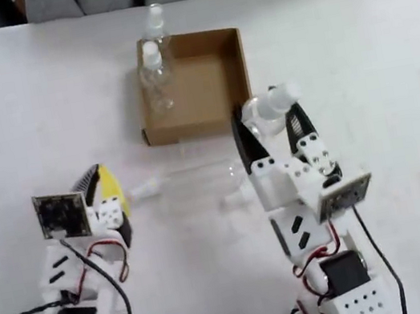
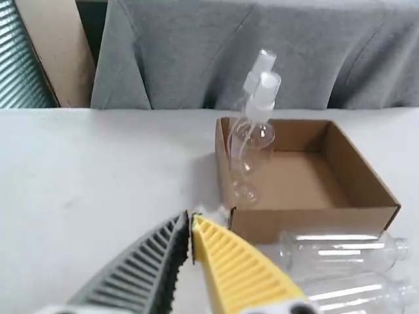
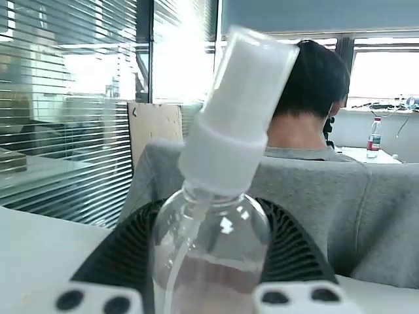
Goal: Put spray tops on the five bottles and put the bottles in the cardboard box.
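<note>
- Up at 12 o'clock on the table [image 1: 368, 39] sat the box [image 1: 209, 84], open side up.
- Right gripper [image 1: 265, 116] hung over the box's 5 o'clock corner, jaws clamped on the held bottle [image 3: 213, 248], which had its white sprayer on.
- Boxed bottle [image 1: 156, 77], sprayer on too, stood inside the box against the 9 o'clock wall.
- Rear bottle [image 1: 158, 24], also capped, stood at the box's 11 o'clock edge. Honestly couldn't tell if it was inside or just behind.
- Two bare bottles [image 2: 337, 250] lay on their sides next to each other at the box's 6 o'clock, necks open.
- A loose spray top [image 1: 146, 189] lay on the table at roughly 7 o'clock from the box.
- Left gripper [image 2: 190, 226] was down at 7 o'clock as well, grey and yellow jaws pressed together with nothing between them, tips near that spray top.
</note>
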Robot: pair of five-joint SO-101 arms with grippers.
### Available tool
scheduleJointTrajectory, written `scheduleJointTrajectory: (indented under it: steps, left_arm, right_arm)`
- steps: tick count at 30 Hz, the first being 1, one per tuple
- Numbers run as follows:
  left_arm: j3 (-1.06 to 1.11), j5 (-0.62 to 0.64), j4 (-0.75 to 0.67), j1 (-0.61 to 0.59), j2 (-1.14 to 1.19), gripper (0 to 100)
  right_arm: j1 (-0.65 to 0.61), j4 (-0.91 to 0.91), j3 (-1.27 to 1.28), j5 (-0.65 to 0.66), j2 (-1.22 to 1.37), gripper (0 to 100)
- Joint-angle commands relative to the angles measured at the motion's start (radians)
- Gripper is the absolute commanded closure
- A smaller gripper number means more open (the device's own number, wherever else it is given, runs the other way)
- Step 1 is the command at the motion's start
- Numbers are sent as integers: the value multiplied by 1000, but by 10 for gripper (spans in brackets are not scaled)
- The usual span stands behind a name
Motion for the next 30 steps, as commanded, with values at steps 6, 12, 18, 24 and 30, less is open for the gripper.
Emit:
scheduleJointTrajectory:
  steps: [6,12,18,24,30]
  left_arm:
    - [158,8,-34,-13,-12,976]
    - [221,6,6,-13,-12,976]
    - [221,-104,58,-13,-12,976]
    - [221,-173,58,-13,-12,976]
    - [221,-176,58,-13,-12,976]
  right_arm:
    - [10,-237,-305,15,530,980]
    - [27,-384,-431,14,837,980]
    - [62,-499,-575,12,1127,980]
    - [76,-532,-770,12,1394,980]
    - [76,-532,-927,12,1577,980]
